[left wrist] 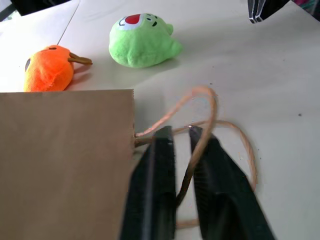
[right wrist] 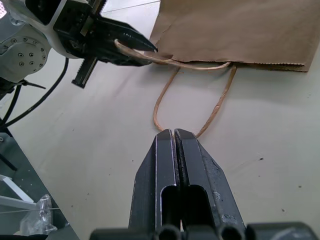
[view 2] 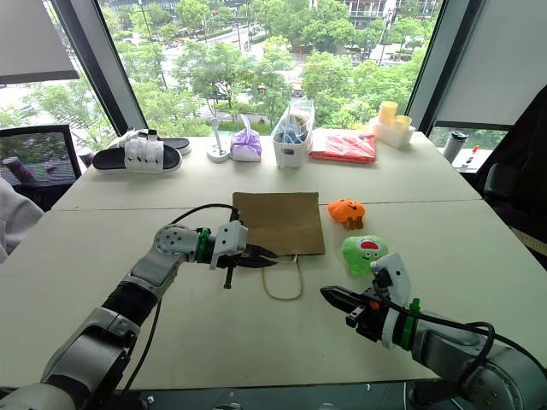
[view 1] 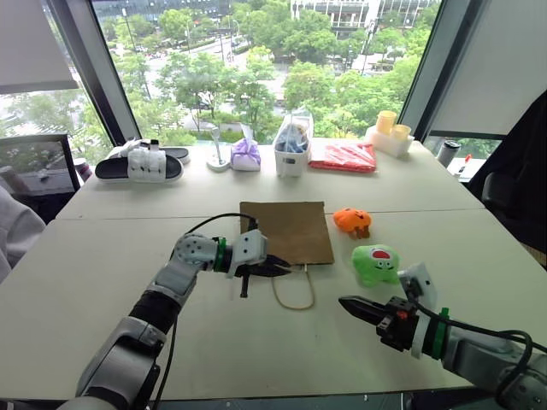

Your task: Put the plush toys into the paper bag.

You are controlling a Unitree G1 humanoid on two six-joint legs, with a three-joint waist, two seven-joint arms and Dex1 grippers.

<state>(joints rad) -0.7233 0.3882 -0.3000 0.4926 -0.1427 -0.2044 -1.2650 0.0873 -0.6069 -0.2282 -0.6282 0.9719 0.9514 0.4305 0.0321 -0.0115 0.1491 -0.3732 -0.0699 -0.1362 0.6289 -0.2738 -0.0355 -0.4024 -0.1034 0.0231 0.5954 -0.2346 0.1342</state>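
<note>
The left gripper (left wrist: 181, 150) is pinched on one cord handle (left wrist: 200, 145) of the flat-lying paper bag (view 1: 286, 231), so I judge it should lift gently upward to open the bag's mouth without tearing the cord out, while the right gripper (right wrist: 174, 134), jaws pressed together and empty, hovers near the other loop. The head views place the green plush toy (view 1: 376, 263) and orange plush toy (view 1: 351, 220) just beside the bag; both wrist views show the cord threaded between the left fingers.
</note>
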